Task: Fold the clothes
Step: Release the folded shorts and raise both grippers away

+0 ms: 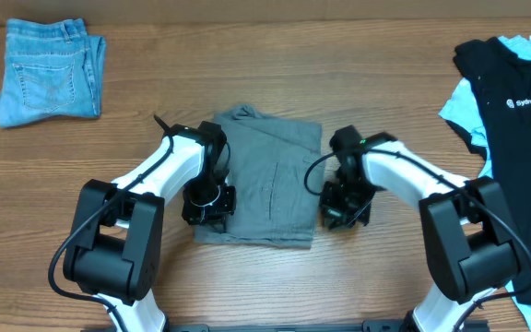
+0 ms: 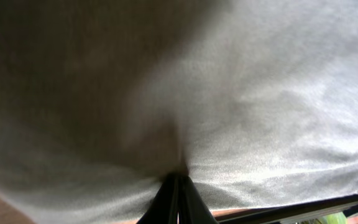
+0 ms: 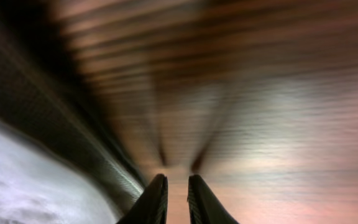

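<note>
A grey garment (image 1: 267, 175), folded into a rough rectangle, lies at the table's middle. My left gripper (image 1: 208, 207) is at its front left corner. In the left wrist view the fingers (image 2: 179, 190) are pressed together with the grey cloth (image 2: 260, 93) puckered at their tips. My right gripper (image 1: 344, 207) is just off the garment's front right edge, over bare wood. In the blurred right wrist view its fingers (image 3: 178, 196) are nearly together with nothing between them. The grey cloth (image 3: 17, 180) lies to their left.
Folded blue jeans (image 1: 49, 72) lie at the far left corner. A black shirt (image 1: 514, 92) lies over a light blue garment (image 1: 452, 103) at the right edge. The wooden table (image 1: 385, 83) shows between them.
</note>
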Motion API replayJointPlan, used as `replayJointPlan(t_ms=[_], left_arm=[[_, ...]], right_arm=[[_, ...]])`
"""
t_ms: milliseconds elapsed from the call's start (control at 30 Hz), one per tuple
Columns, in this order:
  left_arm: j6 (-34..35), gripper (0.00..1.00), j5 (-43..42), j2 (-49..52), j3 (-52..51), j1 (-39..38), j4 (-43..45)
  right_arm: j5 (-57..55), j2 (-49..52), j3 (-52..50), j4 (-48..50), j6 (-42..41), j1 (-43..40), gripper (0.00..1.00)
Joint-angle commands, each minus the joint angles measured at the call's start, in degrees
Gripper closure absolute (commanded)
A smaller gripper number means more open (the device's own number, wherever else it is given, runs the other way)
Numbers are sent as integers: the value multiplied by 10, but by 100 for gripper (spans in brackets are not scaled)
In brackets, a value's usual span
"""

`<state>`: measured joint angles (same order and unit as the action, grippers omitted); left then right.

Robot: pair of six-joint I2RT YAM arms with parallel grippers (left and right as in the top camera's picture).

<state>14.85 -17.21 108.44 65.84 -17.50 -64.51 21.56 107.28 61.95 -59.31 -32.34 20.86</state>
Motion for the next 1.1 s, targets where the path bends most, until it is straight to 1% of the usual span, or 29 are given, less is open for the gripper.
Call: replayJointPlan(t_ms=[0, 67, 133, 167, 200, 233, 267, 433, 500, 567, 633, 700, 767, 900, 933, 1000, 1033, 1067], left_arm=[[0, 96, 3, -58, 47, 0, -16], [6, 96, 22, -86, 70, 1, -6], [9, 96, 48, -108, 92, 1, 24], [9, 90, 56, -112, 97, 1, 39], [9, 86, 59, -114, 101, 2, 58], [9, 82, 58, -115, 104, 3, 80], [12, 82, 56, -114, 104, 3, 97], [8, 94, 65, -73, 104, 3, 186], [6, 94, 78, -43, 104, 3, 218], [6, 94, 79, 3, 104, 3, 250], [6, 96, 80, 34, 104, 6, 265], [6, 96, 83, 74, 104, 13, 285], [6, 96, 114, 105, 104, 22, 297], [5, 95, 176, 130, 104, 39, 279], [5, 93, 182, 130, 104, 45, 275], [5, 88, 183, 128, 105, 55, 272], [4, 87, 183, 126, 106, 61, 268], [4, 87, 183, 124, 108, 65, 262]], right_arm=[[-50, -14, 111, -44, 10, -23, 83], [-50, -15, 151, -54, 13, -23, 77], [-31, -15, 191, -50, 40, -20, 63], [-19, -15, 202, -45, 55, -18, 50], [0, -15, 212, -33, 71, -16, 33], [12, -15, 215, -16, 77, -15, 28], [15, -15, 215, -7, 78, -14, 28], [5, 0, 198, 68, 85, -14, 34], [6, 11, 192, 91, 83, -14, 44], [12, 29, 192, 100, 81, -14, 62], [11, 40, 191, 100, 79, -14, 68], [-1, 54, 191, 103, 79, -14, 66], [-25, 78, 191, 109, 79, -14, 66], [-27, 117, 191, 104, 66, -15, 66], [-28, 125, 191, 105, 66, -15, 66], [-54, 136, 191, 108, 53, -15, 69], [-82, 136, 191, 106, 33, -15, 75], [-97, 136, 192, 105, 20, -16, 76]])
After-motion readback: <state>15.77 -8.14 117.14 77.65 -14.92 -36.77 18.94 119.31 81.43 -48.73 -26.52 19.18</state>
